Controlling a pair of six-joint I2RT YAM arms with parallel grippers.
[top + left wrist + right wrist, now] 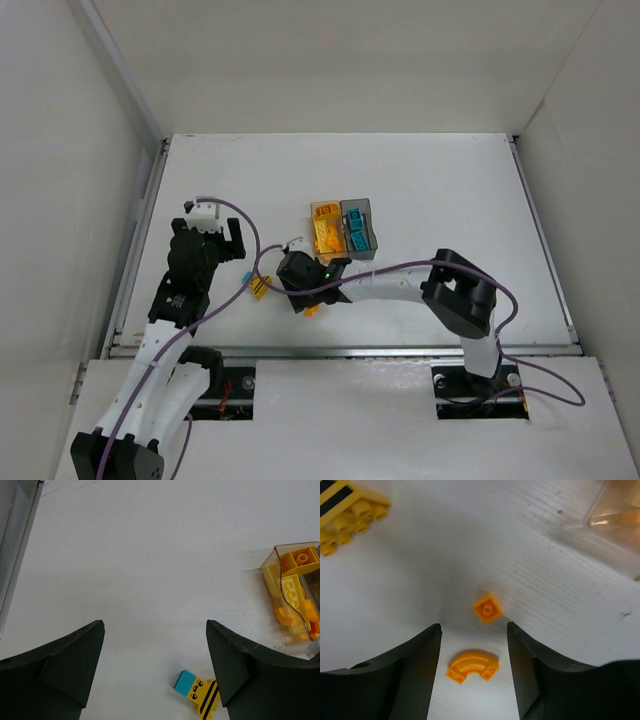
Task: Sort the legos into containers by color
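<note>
The amber bin (326, 228) holds yellow and orange legos; the grey bin (358, 228) beside it holds teal ones. My right gripper (474, 626) is open and low over the table, its fingers on either side of an orange arch piece (472, 665). A small orange square brick (487, 608) lies just past the fingertips. My left gripper (155, 625) is open and empty over bare table. A teal brick (185, 681) joined to a black-striped yellow brick (206, 697) lies by its right finger. The amber bin also shows in the left wrist view (292, 592).
The striped yellow brick also shows at the top left of the right wrist view (347, 510), and the amber bin's corner (620, 515) at the top right. The table's raised left edge (15, 555) runs beside the left gripper. White walls surround the table.
</note>
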